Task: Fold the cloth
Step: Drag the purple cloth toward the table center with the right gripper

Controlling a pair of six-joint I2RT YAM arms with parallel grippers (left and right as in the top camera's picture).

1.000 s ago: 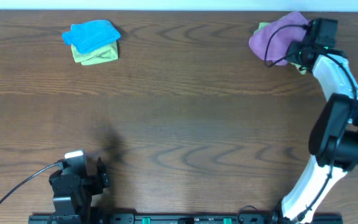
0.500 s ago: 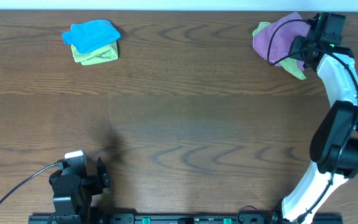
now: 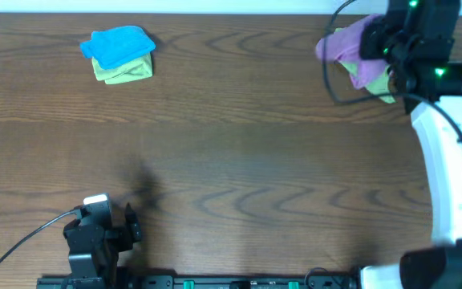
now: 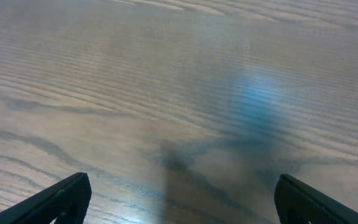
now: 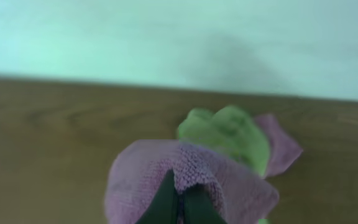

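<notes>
The purple cloth [image 3: 350, 50] hangs bunched at the table's far right, lifted off a lime-green cloth [image 3: 383, 87]. My right gripper [image 3: 371, 44] is shut on a fold of it. In the right wrist view the purple cloth [image 5: 216, 180] drapes over the closed fingers [image 5: 179, 208], with the green cloth [image 5: 225, 134] behind it. My left gripper [image 3: 123, 229] rests at the near left edge, open and empty; its wrist view shows both fingertips [image 4: 179, 202] wide apart over bare wood.
A bright blue cloth [image 3: 119, 44] lies on another lime-green cloth [image 3: 127, 74] at the far left. A black cable [image 3: 331, 80] loops beside the purple cloth. The table's far edge meets a pale wall [image 5: 179, 37].
My right gripper has risen and shifted slightly left with the purple cloth, pulling it up off the green cloth. The left arm has not moved.
</notes>
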